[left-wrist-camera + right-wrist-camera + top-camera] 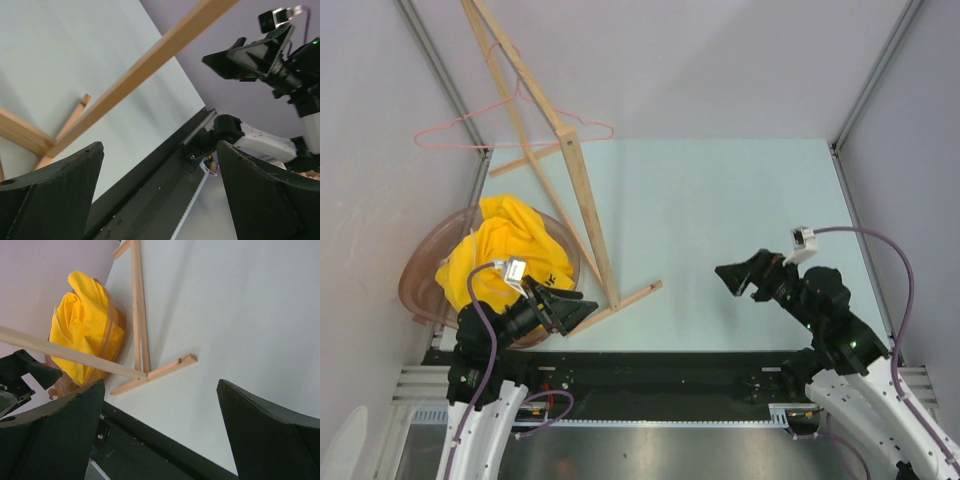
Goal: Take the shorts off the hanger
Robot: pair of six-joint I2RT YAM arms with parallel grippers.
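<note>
The bright yellow shorts (pixel 505 250) lie bunched in a clear pinkish basket (pixel 418 262) at the left of the table, off the hanger. They also show in the right wrist view (pixel 82 325). The thin pink wire hanger (pixel 463 119) hangs bare on the wooden rack (pixel 582 190) at the back left. My left gripper (pixel 572 308) is open and empty, just right of the basket near the rack's foot, with nothing between its fingers in its wrist view (pixel 159 150). My right gripper (pixel 738 276) is open and empty above the table's right half (pixel 160 385).
The rack's slanted bar (pixel 150 60) passes close in front of my left gripper, and its crossed foot (pixel 155 372) lies on the table near the front edge. Grey walls enclose the table on the left, right and back. A black rail runs along the front edge (pixel 650 365).
</note>
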